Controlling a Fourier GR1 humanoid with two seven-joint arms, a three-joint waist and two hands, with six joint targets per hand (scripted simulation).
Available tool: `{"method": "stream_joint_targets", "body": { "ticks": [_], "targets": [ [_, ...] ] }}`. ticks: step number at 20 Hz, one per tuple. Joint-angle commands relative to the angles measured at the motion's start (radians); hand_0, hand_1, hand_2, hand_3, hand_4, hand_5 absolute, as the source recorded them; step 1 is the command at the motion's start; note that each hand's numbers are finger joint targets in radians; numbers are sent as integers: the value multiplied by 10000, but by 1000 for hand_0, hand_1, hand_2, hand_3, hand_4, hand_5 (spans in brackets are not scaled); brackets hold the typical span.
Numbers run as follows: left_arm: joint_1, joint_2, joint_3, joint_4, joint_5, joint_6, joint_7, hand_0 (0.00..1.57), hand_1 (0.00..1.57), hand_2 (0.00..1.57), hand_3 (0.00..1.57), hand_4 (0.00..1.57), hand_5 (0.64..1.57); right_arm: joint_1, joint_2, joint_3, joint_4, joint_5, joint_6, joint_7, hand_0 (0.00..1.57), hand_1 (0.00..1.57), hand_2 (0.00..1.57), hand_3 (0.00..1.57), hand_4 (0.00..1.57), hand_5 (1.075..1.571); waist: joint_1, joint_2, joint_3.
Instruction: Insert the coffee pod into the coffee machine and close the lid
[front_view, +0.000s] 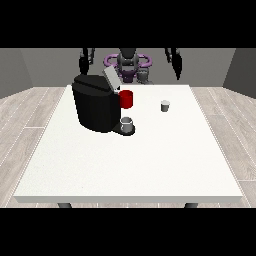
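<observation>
While both hands (87, 60) (175, 62) hang raised, coffee machine (95, 105) lid (111, 79) open

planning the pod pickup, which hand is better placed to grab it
Left hand, the one at the view's right: the coffee pod stands on that side of the table, while the coffee machine sits before the other hand.
</observation>
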Motion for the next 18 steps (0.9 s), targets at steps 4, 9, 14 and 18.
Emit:
{"method": "stream_joint_targets", "body": {
  "ticks": [4,9,14,18],
  "targets": [
    [263,-192,-454,-460,-13,-518,-1155,0,0,0,0,311,1571,172,-294,-382,727,-57,211,-76,0,0,0,0,128,1571,303,-201,-408],
    [19,904,76,-160,-288,-1079,-1609,0,0,0,0,213,1571,338,474,-711,329,239,-1080,-1141,0,0,0,0,95,1571,-295,-291,-409],
    [-959,1780,662,644,-343,-1632,-736,0,0,0,0,0,1571,-154,237,-857,108,42,-924,-622,0,0,0,0,267,1571,-545,78,-409],
    [-2047,1923,1177,1849,-202,-1680,-384,0,0,0,0,0,1571,251,540,-376,95,200,-775,-1039,0,0,0,0,177,1571,-1071,381,-410]
  ]
}}
